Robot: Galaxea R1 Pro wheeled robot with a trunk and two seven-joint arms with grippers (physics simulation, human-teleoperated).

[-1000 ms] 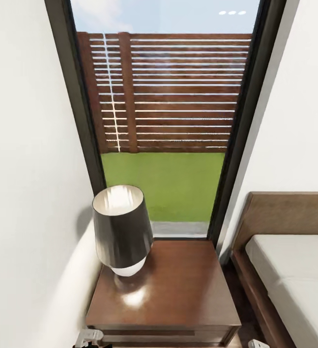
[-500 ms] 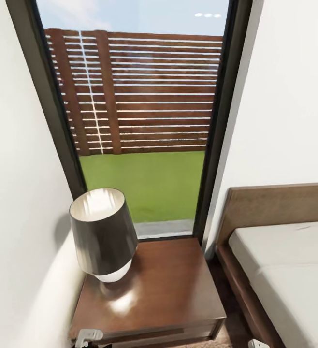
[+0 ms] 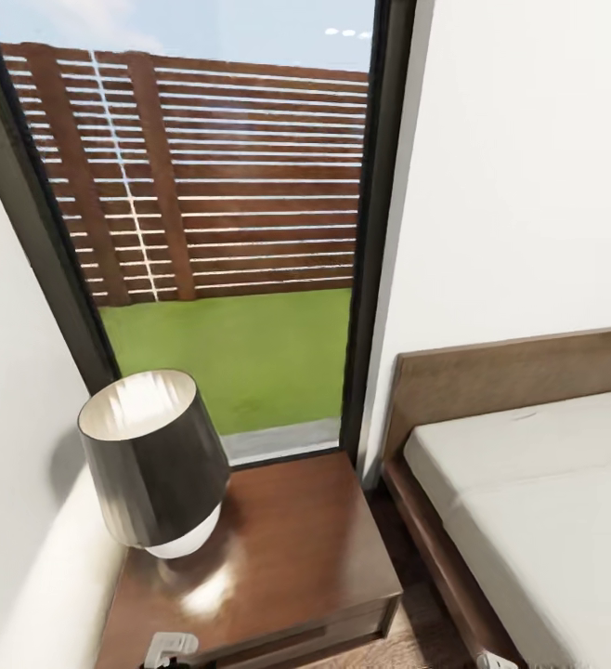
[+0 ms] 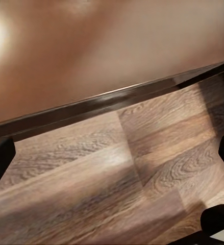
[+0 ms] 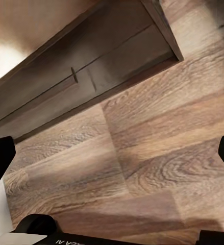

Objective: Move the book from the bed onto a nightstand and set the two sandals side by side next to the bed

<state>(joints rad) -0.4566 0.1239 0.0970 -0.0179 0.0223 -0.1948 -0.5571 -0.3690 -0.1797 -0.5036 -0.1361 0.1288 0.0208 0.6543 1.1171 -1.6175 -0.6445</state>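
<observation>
White-walled bedroom corner with a tall black-framed window (image 3: 203, 232) was shown, a slatted brown fence and green lawn lying beyond the glass. Between the earlier pictures and this one the whole scene was shifted leftward, which was read as the head camera turning right, not as movement of the furniture; more of the large low bed (image 3: 528, 483), with its dark-brown wooden frame and plain pale-grey mattress, was thereby brought into view at the right. The turn was judged a search for the paperback, which was not seen on the visible mattress. The low dark-brown nightstand (image 3: 296, 557), glossy and flat-topped, was seen at the near left, bearing a dark tapered lamp (image 3: 152, 460) with a white base. Grey-brown wood-plank floor (image 4: 117, 194) was seen below. Both claws were seen spread apart: left gripper (image 4: 112, 168), right gripper (image 5: 112, 168).
</observation>
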